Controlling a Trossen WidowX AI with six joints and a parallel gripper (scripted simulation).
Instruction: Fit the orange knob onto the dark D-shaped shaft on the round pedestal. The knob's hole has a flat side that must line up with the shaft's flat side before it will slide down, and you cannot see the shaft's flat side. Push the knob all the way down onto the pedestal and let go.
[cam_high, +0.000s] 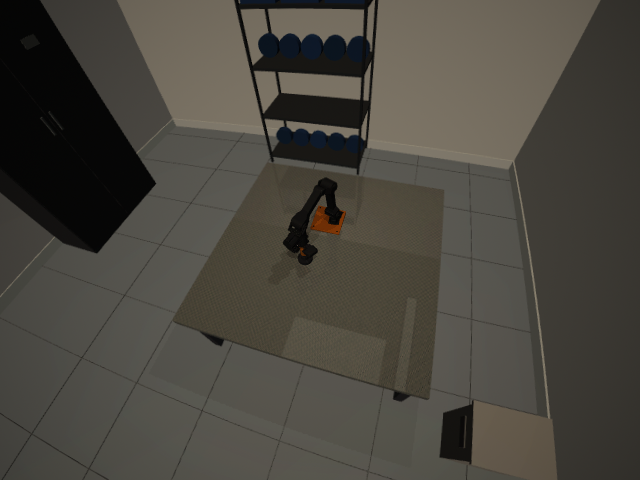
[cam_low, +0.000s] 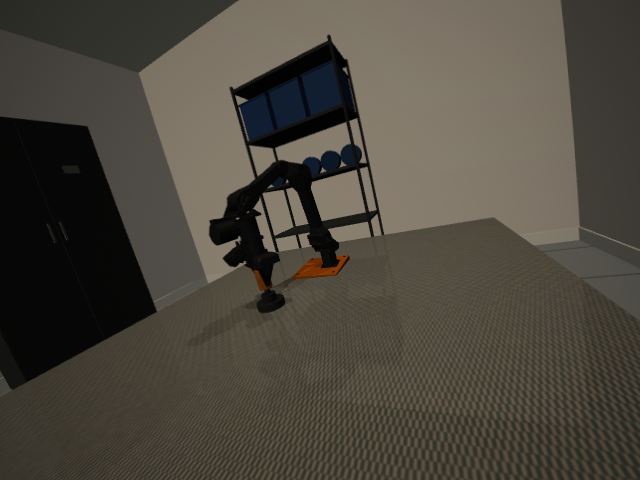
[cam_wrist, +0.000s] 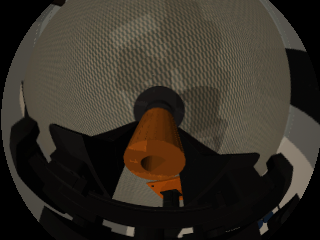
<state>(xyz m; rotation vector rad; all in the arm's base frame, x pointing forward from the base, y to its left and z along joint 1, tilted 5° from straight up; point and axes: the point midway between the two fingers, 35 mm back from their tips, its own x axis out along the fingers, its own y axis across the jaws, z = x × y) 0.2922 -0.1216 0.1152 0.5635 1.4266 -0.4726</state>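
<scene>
The orange knob (cam_low: 262, 280) (cam_wrist: 156, 131) is a tapered cylinder, with a round opening in the end facing the wrist camera. My gripper (cam_low: 265, 277) (cam_wrist: 157, 128) is shut on it, one dark finger on each side. In the top view the gripper (cam_high: 303, 251) hides most of the knob. The dark round pedestal (cam_high: 305, 260) (cam_low: 270, 303) (cam_wrist: 144, 98) stands on the table beneath the knob. The knob's lower end is above the pedestal's wide base, at the dark narrower part in its middle. The shaft's flat side is hidden, and I cannot tell whether the shaft is inside the hole.
The arm's orange base plate (cam_high: 322, 227) (cam_low: 310, 271) (cam_wrist: 159, 186) lies on the table (cam_high: 361, 294) (cam_low: 413, 335) behind the pedestal. A shelf rack (cam_high: 315, 111) (cam_low: 330, 222) stands behind the table, and a black cabinet (cam_high: 56, 149) (cam_low: 62, 232) stands to the left.
</scene>
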